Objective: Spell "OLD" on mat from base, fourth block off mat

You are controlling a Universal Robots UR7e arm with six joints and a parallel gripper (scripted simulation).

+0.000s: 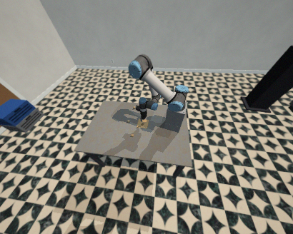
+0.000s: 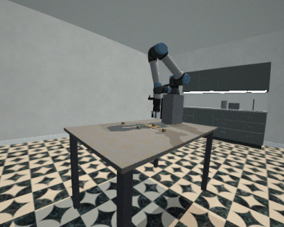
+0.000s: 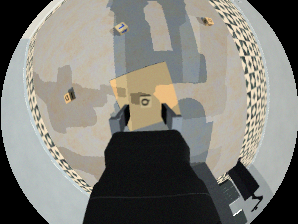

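Observation:
The tan mat (image 1: 144, 126) (image 2: 158, 126) (image 3: 145, 76) lies flat on the table. One block (image 2: 153, 125) (image 3: 145, 101) lies on it, with a round letter like O or Q on top. A block with a blue L (image 1: 128, 121) (image 2: 138, 127) (image 3: 121, 28) lies off the mat. Another block (image 1: 132, 135) (image 2: 163, 130) (image 3: 69, 96) lies left of the mat in the wrist view; its letter is unclear. A fourth block (image 1: 134, 108) (image 2: 122, 123) (image 3: 207, 21) lies far to the upper right there, letter unreadable. My gripper (image 2: 154, 115) (image 3: 145, 110) is open and empty, above the mat and its block.
The table (image 1: 98, 137) (image 2: 112, 149) carries the mat, the blocks and the robot's grey pedestal (image 1: 174, 121) (image 2: 172, 109). The pedestal stands beyond the mat in the exterior view. Arm shadows cross the table and part of the mat.

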